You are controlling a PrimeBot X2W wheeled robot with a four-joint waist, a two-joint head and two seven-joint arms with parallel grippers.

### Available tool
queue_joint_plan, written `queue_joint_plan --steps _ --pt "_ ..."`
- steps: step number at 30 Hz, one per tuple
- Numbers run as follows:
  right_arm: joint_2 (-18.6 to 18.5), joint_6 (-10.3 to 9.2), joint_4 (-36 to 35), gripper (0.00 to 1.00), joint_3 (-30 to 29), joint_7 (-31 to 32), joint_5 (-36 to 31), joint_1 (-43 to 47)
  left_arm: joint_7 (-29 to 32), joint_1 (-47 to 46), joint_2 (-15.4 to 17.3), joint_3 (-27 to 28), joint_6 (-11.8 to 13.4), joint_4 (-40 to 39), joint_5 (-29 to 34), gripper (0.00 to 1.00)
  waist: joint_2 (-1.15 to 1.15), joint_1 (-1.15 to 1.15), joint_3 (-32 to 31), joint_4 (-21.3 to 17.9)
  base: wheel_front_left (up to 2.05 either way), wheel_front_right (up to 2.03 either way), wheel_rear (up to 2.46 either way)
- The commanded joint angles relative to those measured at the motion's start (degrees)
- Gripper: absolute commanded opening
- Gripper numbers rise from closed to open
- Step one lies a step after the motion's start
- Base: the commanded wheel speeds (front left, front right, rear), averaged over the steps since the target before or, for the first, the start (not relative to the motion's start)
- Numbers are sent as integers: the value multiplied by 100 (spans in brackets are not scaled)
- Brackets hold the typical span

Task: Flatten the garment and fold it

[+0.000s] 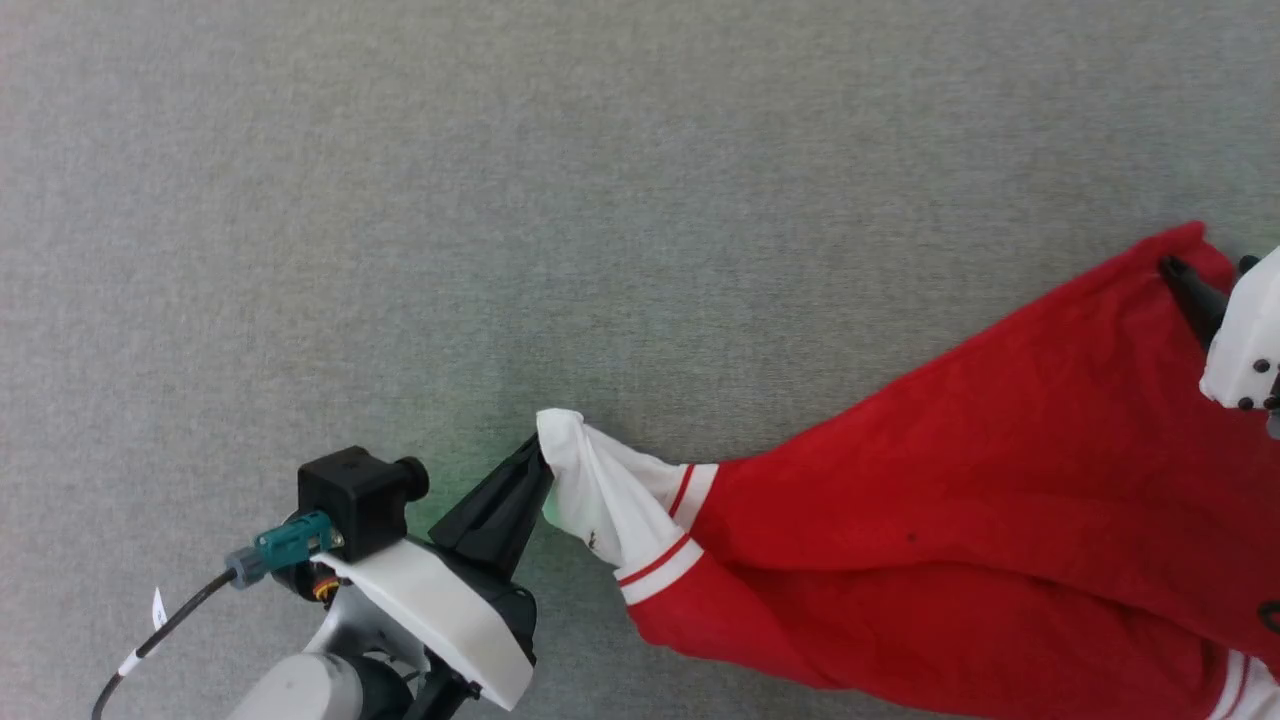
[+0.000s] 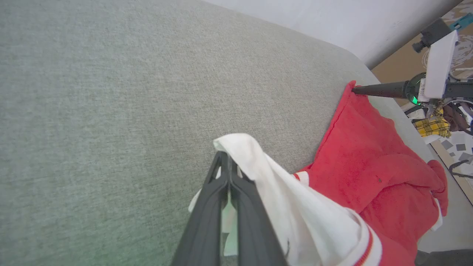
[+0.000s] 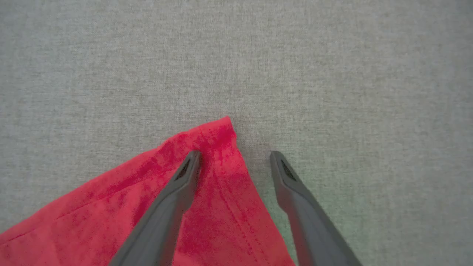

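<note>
Left gripper [image 1: 538, 458]: nearest item, at the garment's left end. Fingers are pressed together and pinch the tip of the white sleeve [image 1: 600, 490], whose cloth drapes over them. The forearm is low, and the fingers angle slightly down toward the sleeve. Garment [image 1: 950, 480]: red, rumpled and creased, lying on the grey surface [image 1: 500, 150]. Its sleeve is drawn out to a point and its body is bunched behind, not yet flat. Right gripper [image 3: 234, 153]: at the garment's far corner [image 3: 218, 136]. Jaws are spread wide, one finger over the red hemmed corner and the other over bare surface just beside it, so the corner's edge sits between them, ungripped. The wrist is above the garment, with the fingers pointing beyond its edge. Step in hand, by judgement: flattening, at the stage of securing two opposite ends. Next move calls for the right jaws to close on the corner, then for both arms to draw apart and lay the cloth smooth. Folding not begun.
</note>
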Motion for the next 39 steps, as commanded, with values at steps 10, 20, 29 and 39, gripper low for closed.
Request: queue_joint_plan --steps 10,20,29,39 --pt "-275 -3 264 0 235 219 159 -137 -62 -152 -15 27 -58 111 -9 0 0 -1 187 138 0 0 0" --pt "-214 -3 63 0 293 -478 179 -25 -249 -240 8 86 -81 274 57 0 0 -1 -240 -108 0 0 0" --pt "221 -3 157 0 75 -1810 176 87 -1206 -1018 -288 490 304 996 644 0 0 -1 -1052 -282 0 0 0" --pt "730 -3 680 0 300 -2784 64 -907 -942 -3068 -329 252 -156 2156 1094 0 0 -1 -2181 -483 0 0 0"
